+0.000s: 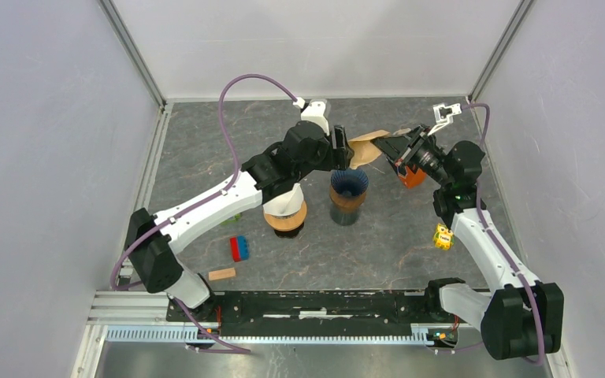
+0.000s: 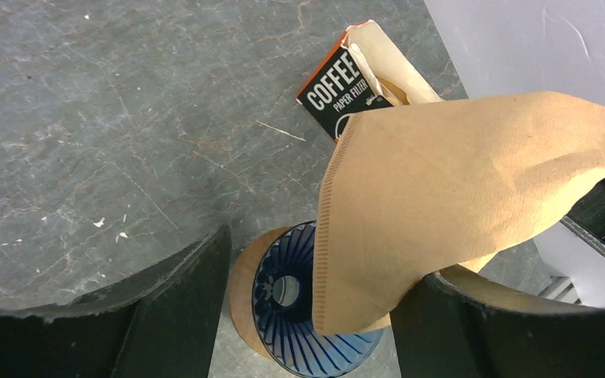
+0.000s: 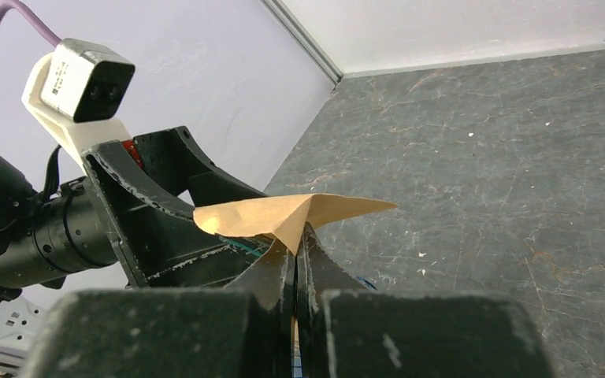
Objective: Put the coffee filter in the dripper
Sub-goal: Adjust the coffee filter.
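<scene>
A brown paper coffee filter (image 2: 457,181) hangs in the air, its lower tip over the blue ribbed dripper (image 2: 299,315). My right gripper (image 3: 298,240) is shut on the filter (image 3: 283,214) at one edge. The left gripper (image 2: 315,315) is open, one finger on each side of the filter's lower part, and the paper brushes its right finger (image 2: 504,331). From above, the filter (image 1: 369,147) sits between both grippers, just behind the dripper (image 1: 349,183), which stands on a glass vessel with a brown collar (image 1: 347,209).
An orange and black coffee filter box (image 2: 339,83) lies to the right of the dripper. A white dripper on a wooden base (image 1: 285,209) stands left of it. A blue-red block (image 1: 239,248), a wooden block (image 1: 221,274) and a yellow object (image 1: 442,236) lie nearer the front.
</scene>
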You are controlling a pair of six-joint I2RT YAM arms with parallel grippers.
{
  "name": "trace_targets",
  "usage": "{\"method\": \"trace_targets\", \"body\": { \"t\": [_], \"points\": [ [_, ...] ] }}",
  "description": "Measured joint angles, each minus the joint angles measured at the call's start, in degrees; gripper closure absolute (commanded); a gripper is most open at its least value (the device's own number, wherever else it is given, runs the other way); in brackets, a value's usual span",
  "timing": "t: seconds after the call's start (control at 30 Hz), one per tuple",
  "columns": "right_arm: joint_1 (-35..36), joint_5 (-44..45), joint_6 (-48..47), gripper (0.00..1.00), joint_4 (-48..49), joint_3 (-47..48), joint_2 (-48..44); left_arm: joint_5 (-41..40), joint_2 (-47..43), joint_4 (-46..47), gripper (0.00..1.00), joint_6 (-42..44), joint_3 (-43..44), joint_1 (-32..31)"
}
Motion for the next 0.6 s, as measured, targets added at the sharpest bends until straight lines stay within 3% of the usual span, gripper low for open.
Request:
{"method": "trace_targets", "body": {
  "t": [0.1,0.37,0.6],
  "points": [
    [0.00,0.59,0.24,1.00,0.76,-0.48,-0.33,0.85,0.55,-0.04,0.28,-1.62,0.00,0.02],
    [0.00,1.14,0.92,1.00,2.08,-2.43,-0.90,4.70,1.90,-0.20,0.53,-5.49,0.00,0.11],
    [-0.02,1.18,1.29,1.00,2.78,-2.43,-0.90,8.37,1.90,0.11,0.68,-7.19,-0.02,1.22]
  ]
}}
